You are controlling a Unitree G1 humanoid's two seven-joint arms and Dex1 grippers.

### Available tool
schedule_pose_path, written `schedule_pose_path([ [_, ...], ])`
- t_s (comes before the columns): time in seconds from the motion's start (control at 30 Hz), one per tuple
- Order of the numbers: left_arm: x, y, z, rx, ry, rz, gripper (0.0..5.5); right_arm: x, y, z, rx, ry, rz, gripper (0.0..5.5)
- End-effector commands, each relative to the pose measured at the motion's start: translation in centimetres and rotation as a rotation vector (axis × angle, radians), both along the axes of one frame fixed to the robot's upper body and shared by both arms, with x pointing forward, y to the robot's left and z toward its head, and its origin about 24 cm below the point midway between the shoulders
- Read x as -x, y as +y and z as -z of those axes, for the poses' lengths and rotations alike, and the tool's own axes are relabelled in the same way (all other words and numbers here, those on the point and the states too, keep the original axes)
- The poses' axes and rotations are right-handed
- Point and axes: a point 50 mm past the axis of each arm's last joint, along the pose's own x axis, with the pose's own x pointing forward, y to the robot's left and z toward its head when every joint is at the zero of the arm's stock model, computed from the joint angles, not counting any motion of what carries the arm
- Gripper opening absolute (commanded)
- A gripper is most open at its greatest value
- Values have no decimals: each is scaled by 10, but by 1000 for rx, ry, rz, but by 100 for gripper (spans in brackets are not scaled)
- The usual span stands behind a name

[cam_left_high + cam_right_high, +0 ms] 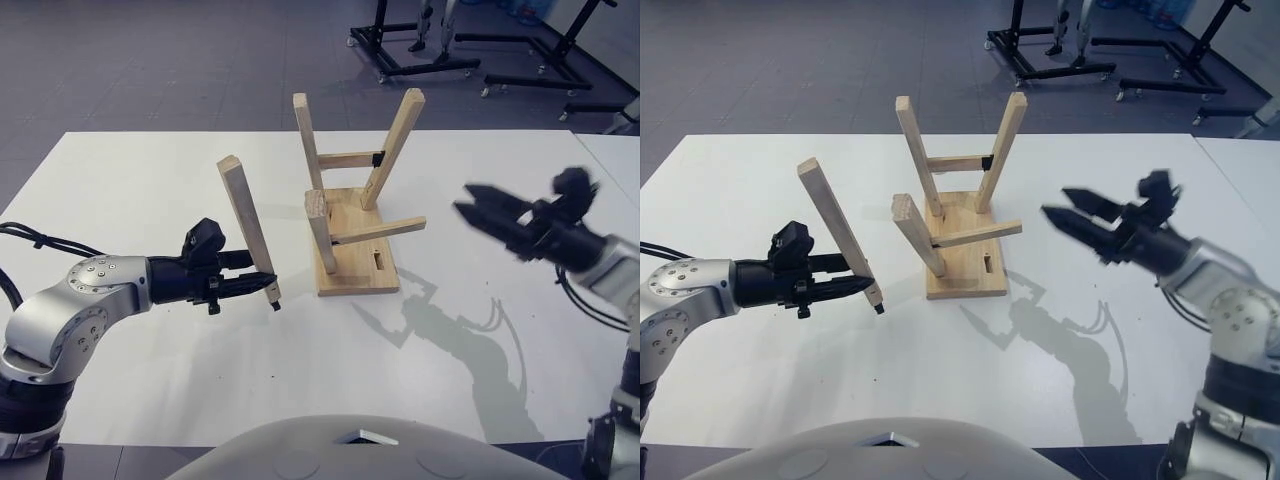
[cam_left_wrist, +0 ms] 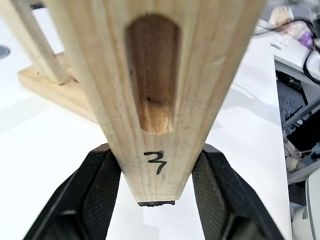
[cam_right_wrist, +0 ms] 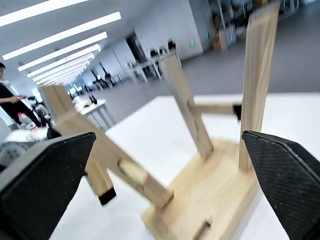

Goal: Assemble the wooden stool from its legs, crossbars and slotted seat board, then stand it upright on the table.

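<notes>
The loose leg [image 1: 247,215], a stiff, light stick of bare wood, tilts just left of the seat board [image 1: 358,272]. The board lies underside up on the surface [image 1: 150,200] with three legs [image 1: 322,235] and two crossbars [image 1: 385,231] fitted. The left hand [image 1: 265,285] pinches the loose leg at its lower end, a fair hold for steering, though the smooth faces might twist, while the right hand [image 1: 463,197] hangs spread to the board's right, gripping nothing. Below the leg's mortise [image 2: 152,75] a penned numeral [image 2: 156,161] reads like a 3.
</notes>
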Motion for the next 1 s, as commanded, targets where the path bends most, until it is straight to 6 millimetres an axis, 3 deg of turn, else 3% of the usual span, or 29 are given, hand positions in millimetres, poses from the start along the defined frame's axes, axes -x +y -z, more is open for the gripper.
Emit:
schedule_pose_path([
  [0.03,-1,-6,-19,-27,-85,80,206,-13,26,-44,-97,-98,-141,540],
  [0.13,-4,-10,-35,-59,-148,143,206,-18,61,-62,-147,-115,-289,540],
  [0.3,-5,-12,-51,-99,-189,195,206,-11,110,-75,-194,-127,-476,540],
  [0.63,-10,-18,-49,-97,-196,209,206,8,189,-46,-194,-16,-655,540],
  [0.77,-12,-20,-52,-97,-208,219,206,7,211,-40,-155,-6,-666,540],
  [0.9,-14,-23,-53,-94,-216,220,206,5,218,-40,-136,-20,-657,540],
  [1.0,-14,-23,-53,-95,-218,215,206,4,218,-40,-130,-32,-641,489],
])
